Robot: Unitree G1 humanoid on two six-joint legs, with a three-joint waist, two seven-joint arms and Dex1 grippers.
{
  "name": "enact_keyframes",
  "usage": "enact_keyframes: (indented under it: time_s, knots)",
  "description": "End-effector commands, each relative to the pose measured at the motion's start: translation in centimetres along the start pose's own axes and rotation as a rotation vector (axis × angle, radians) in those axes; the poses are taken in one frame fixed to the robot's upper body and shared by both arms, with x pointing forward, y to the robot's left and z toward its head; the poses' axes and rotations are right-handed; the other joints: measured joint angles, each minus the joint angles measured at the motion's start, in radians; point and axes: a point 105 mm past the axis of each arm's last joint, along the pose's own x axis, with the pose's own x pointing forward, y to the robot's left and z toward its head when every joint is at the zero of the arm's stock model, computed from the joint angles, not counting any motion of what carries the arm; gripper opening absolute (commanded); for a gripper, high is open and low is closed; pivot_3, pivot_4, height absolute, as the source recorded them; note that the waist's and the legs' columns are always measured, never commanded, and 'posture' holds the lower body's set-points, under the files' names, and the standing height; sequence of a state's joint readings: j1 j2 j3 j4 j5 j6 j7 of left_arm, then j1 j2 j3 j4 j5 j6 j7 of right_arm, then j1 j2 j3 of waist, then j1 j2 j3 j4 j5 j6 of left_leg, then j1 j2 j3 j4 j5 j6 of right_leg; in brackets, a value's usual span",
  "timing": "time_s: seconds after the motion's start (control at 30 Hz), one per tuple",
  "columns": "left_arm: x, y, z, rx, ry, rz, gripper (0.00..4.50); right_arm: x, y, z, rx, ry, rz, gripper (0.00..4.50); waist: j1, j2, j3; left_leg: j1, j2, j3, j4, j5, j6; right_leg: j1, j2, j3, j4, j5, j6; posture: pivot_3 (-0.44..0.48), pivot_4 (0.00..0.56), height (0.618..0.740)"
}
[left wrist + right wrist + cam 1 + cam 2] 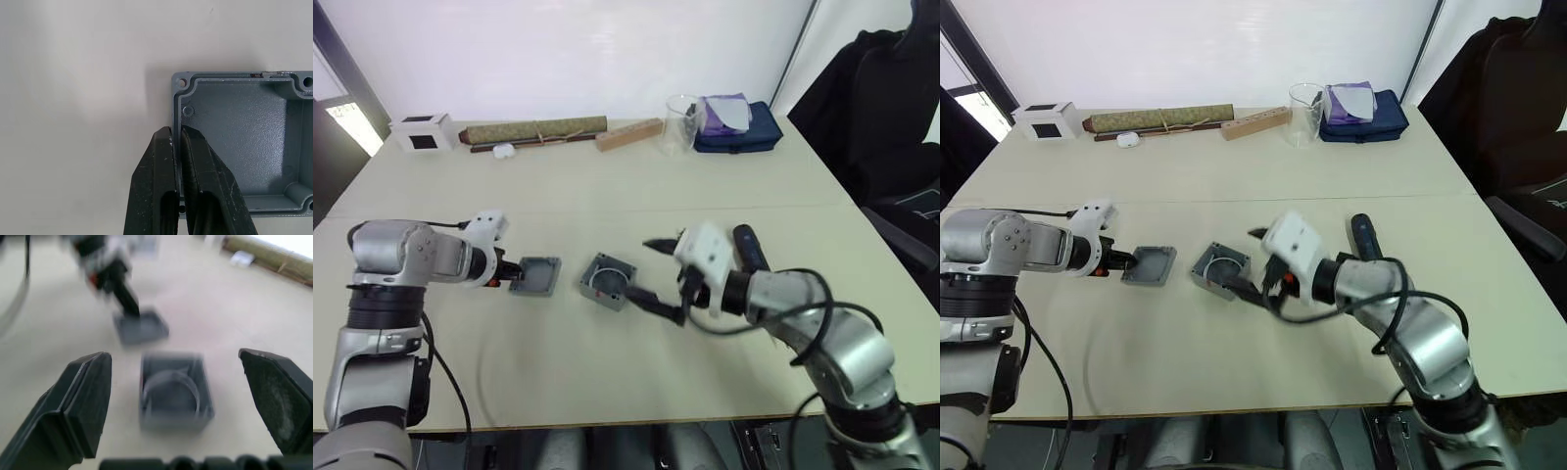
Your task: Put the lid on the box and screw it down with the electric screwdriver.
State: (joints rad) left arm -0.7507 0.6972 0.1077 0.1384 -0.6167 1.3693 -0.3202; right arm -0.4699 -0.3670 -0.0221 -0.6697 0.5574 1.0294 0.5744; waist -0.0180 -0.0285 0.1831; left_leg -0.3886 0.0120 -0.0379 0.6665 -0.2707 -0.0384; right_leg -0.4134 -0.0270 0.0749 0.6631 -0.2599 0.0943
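The lid (536, 276) lies inner side up on the table, left of the box (607, 282). My left gripper (512, 275) is shut on the lid's left rim; the left wrist view shows both fingers (195, 166) pinching that rim wall (177, 105). The box stands open side up, with a white ring inside (173, 394). My right gripper (658, 277) is open just right of the box, both fingers in the air higher than the box, touching nothing. The electric screwdriver (750, 247) lies on the table behind my right forearm.
Along the far edge stand a white cube (423, 131), a rolled olive mat (533, 129), a wooden block (628, 134), a glass beaker (682, 122) and a blue pouch (736, 127). A black chair (881, 108) stands off the table's right side.
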Motion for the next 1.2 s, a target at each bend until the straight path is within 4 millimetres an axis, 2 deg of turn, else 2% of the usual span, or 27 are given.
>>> enact_keyframes:
  time_s: [0.03, 0.07, 0.13, 0.27, 0.47, 0.77, 1.2]
  knots:
    - [-4.8, -2.7, 10.3, 0.234, -0.647, -0.077, 0.02, 1.3, -4.1, 1.8, 0.093, -0.084, -0.195, 4.5, 0.001, 0.0, 0.0, -0.001, 0.0, 0.0, 0.0, 0.0, 0.0, -0.001, 0.0, 0.0, 0.0, 0.0, 0.0, 0.0, 0.15, 0.74]
    - [-5.4, -3.1, 11.0, 0.265, -0.722, -0.08, 0.02, 1.6, -4.8, 1.9, 0.105, -0.089, -0.232, 4.5, 0.002, 0.0, 0.0, -0.001, 0.0, 0.001, -0.001, 0.001, -0.002, -0.002, -0.001, 0.0, 0.0, 0.001, -0.001, 0.0, 0.15, 0.74]
    - [-4.7, -4.0, 11.3, 0.238, -0.726, -0.112, 0.02, 2.1, -5.6, 1.9, 0.159, -0.076, -0.226, 4.5, 0.006, 0.0, 0.0, -0.005, 0.0, 0.003, -0.004, 0.005, -0.008, -0.007, -0.003, 0.0, -0.001, 0.002, -0.003, 0.0, 0.15, 0.74]
    - [-4.6, -7.8, 12.4, 0.244, -0.852, -0.226, 0.02, 3.4, -7.7, 2.9, 0.294, -0.088, -0.216, 4.5, 0.003, 0.001, 0.0, -0.006, -0.001, 0.004, -0.004, 0.005, -0.008, -0.008, -0.003, 0.002, -0.001, 0.003, -0.001, 0.0, 0.15, 0.74]
    - [-3.3, -10.7, 11.6, 0.256, -0.863, -0.301, 0.02, 3.9, -7.7, 3.6, 0.319, -0.075, -0.162, 4.5, -0.011, 0.001, 0.0, -0.011, 0.0, 0.003, -0.004, 0.005, -0.008, -0.014, -0.001, 0.002, 0.0, 0.003, 0.0, 0.0, 0.15, 0.74]
    - [-2.4, -11.6, 10.5, 0.281, -0.841, -0.321, 0.02, 3.9, -7.4, 4.9, 0.362, -0.112, -0.136, 4.5, -0.028, 0.001, 0.0, -0.013, 0.0, 0.002, -0.004, 0.005, -0.008, -0.015, 0.0, 0.001, 0.0, 0.003, 0.0, 0.0, 0.15, 0.74]
    - [-2.4, -13.0, 10.5, 0.301, -0.84, -0.374, 0.02, 4.4, -7.0, 4.7, 0.381, -0.105, -0.133, 4.5, -0.028, 0.001, 0.0, -0.014, 0.0, 0.002, -0.004, 0.005, -0.008, -0.015, 0.0, 0.001, -0.001, 0.003, 0.0, 0.0, 0.15, 0.74]
